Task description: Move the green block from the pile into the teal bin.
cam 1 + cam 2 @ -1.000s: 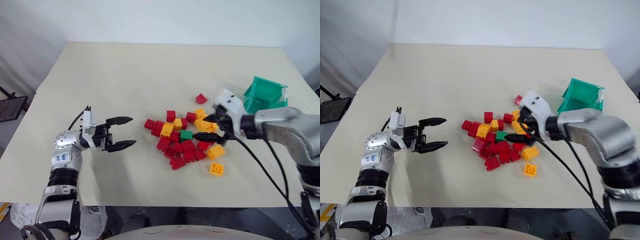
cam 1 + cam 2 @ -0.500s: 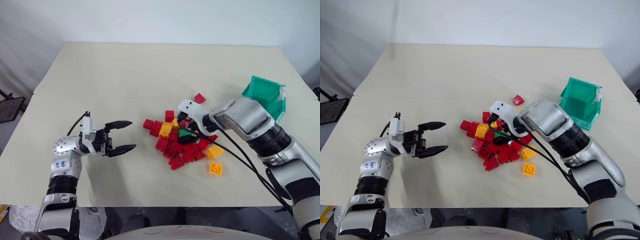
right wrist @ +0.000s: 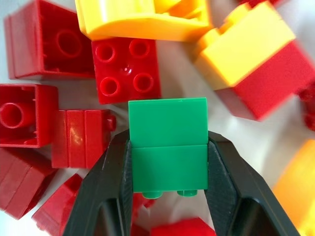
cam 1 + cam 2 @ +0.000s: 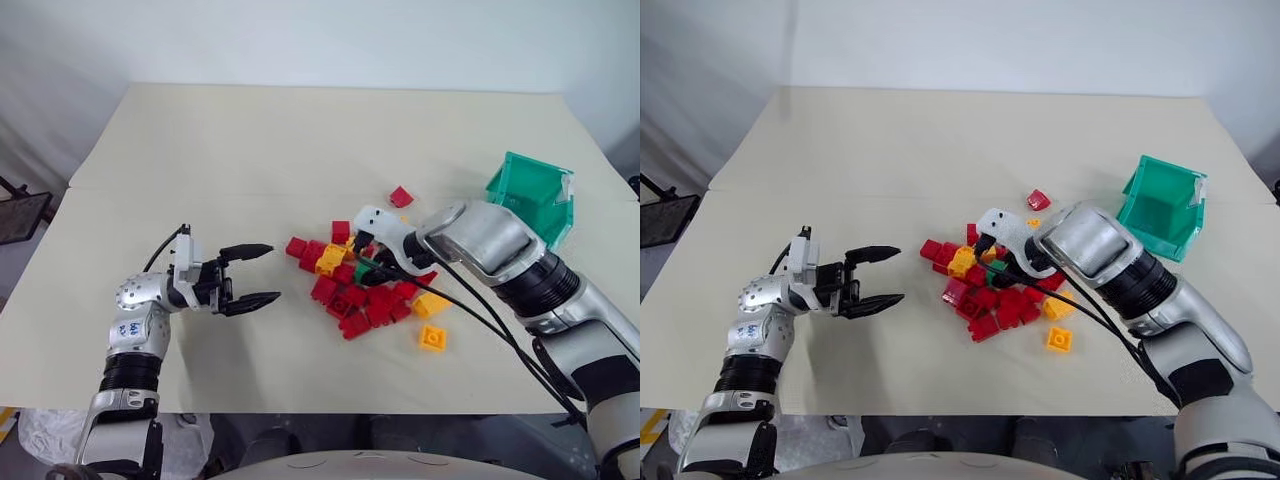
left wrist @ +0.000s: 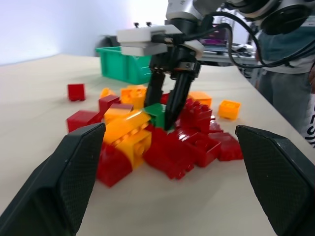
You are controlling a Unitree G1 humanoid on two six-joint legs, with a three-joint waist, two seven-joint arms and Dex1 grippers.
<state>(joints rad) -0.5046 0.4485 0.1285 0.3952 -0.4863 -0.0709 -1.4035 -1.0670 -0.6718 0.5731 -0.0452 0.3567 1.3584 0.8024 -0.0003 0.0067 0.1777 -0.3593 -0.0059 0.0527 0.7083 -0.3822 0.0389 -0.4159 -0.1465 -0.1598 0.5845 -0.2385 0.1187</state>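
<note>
The green block (image 3: 169, 150) lies in the middle of the pile (image 4: 366, 285) and is now pinched between the two black fingers of the right gripper (image 3: 167, 196), which a second ago were spread wide beside the pile's right edge. The right arm has been swung over the pile since then. The teal bin (image 4: 533, 195) stands well apart, beyond the pile's right side. The left gripper (image 4: 258, 274) is held left of the pile, fingers spread, little changed.

Pale beige table (image 4: 300, 140), plain white wall (image 4: 320, 40) behind, dark metal frame (image 4: 22, 215) at the left edge
</note>
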